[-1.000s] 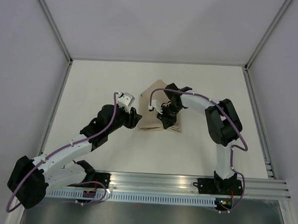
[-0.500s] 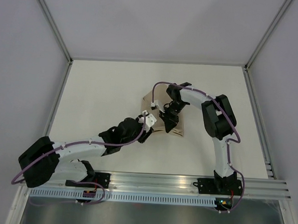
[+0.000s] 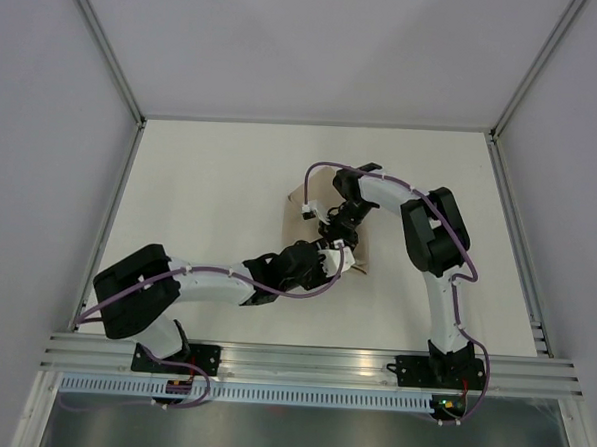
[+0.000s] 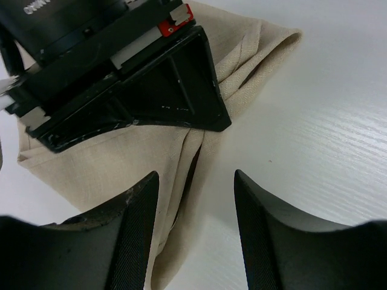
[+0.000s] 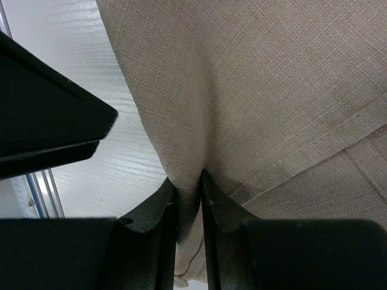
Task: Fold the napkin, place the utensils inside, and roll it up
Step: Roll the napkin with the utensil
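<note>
Two tools: the left tool (image 4: 195,179) is spread, with one finger over the napkin (image 4: 103,160) and the other over bare desk (image 4: 320,121), holding nothing; the right tool (image 5: 187,188) is pressed together, pinching a raised ridge of the napkin.
Top view: both tools meet over the napkin, which lies folded just right of the desk's middle. The arms cover most of it, so neither grip can be read from here.
Left wrist view: layered folds run to a rounded corner, and the right tool's black body sits on the cloth.
Right wrist view: coarse weave, a stitched hem and the pinched fold show up close.
Surface: white desk with faint grain.
Room: pale grey walls (image 3: 76,82), metal corner posts (image 3: 103,43) and a slotted rail (image 3: 311,359) at the near edge.
</note>
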You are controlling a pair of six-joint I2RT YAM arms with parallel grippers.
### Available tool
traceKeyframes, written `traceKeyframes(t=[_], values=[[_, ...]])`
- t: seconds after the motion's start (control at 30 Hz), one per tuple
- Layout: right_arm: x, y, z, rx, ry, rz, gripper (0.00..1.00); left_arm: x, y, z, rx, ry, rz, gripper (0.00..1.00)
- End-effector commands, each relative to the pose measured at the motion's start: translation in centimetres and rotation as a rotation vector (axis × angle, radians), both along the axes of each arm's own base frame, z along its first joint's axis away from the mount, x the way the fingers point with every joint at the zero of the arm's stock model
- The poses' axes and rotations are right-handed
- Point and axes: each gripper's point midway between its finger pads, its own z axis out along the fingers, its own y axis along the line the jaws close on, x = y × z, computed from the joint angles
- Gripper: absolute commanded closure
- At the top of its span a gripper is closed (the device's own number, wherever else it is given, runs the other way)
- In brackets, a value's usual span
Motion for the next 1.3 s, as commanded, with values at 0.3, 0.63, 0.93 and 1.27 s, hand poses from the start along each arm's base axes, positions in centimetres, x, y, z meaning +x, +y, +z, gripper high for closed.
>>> traceKeyframes(t=[0.3,0.63,0.93,1.27], values=[[-0.3,-1.7,-3.7,-0.096,0.03,0.038,0.81,1.7,-2.6,-1.3,0.061,-0.081,-0.058,0.42],[0.0,-1.6,-3.4,-0.095,0.038,0.035,0.81,1.7,-2.0,-4.3,0.139,-0.051,-0.048,0.51],[-0.1,-1.5,-3.3,-0.093,0.052,0.033,0.81,1.2,-1.9,-6.0,0.191,0.0,-0.075,0.86],[0.7,-1.3,-1.1,-0.061,0.0,-0.011,0.57,-1.0,-2.5,-7.1,0.193,0.169,-0.161,0.98]])
